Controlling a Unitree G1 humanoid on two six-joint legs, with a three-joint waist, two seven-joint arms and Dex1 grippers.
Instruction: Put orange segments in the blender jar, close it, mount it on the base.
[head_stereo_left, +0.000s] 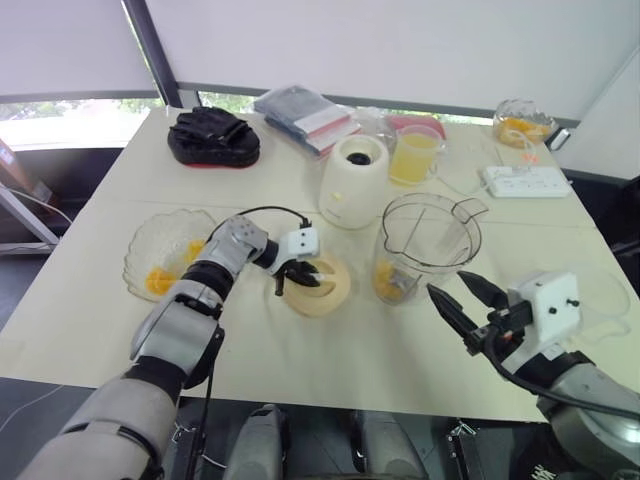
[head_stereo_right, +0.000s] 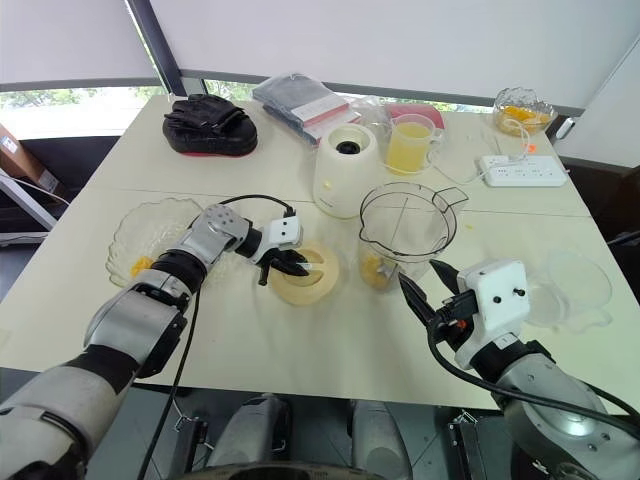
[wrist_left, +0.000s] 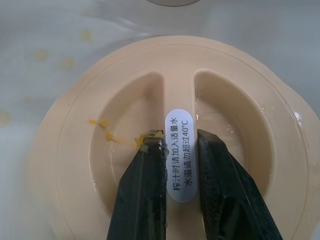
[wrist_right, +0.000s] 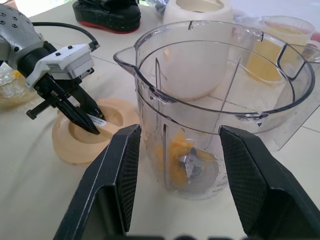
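Observation:
The clear blender jar (head_stereo_left: 425, 245) stands upright mid-table with orange segments (wrist_right: 177, 155) at its bottom around the blade. To its left lies the cream lid (head_stereo_left: 335, 295), handle side up. My left gripper (head_stereo_left: 300, 272) is shut on the lid's central ridge; in the left wrist view its fingers (wrist_left: 145, 185) clamp the labelled ridge from both sides, with orange pulp on one tip. My right gripper (head_stereo_left: 448, 283) is open just in front of the jar, its tips level with the jar's upper part, not touching it. The white blender base (head_stereo_left: 352, 180) stands behind the lid.
A glass bowl (head_stereo_left: 150, 250) with orange segments sits to the left. Behind are a black padded item (head_stereo_left: 212, 137), plastic packets (head_stereo_left: 305, 115), a juice pitcher (head_stereo_left: 415, 155), a power strip (head_stereo_left: 525, 180) and another bowl (head_stereo_left: 522, 120). A clear dish (head_stereo_right: 570, 285) lies right.

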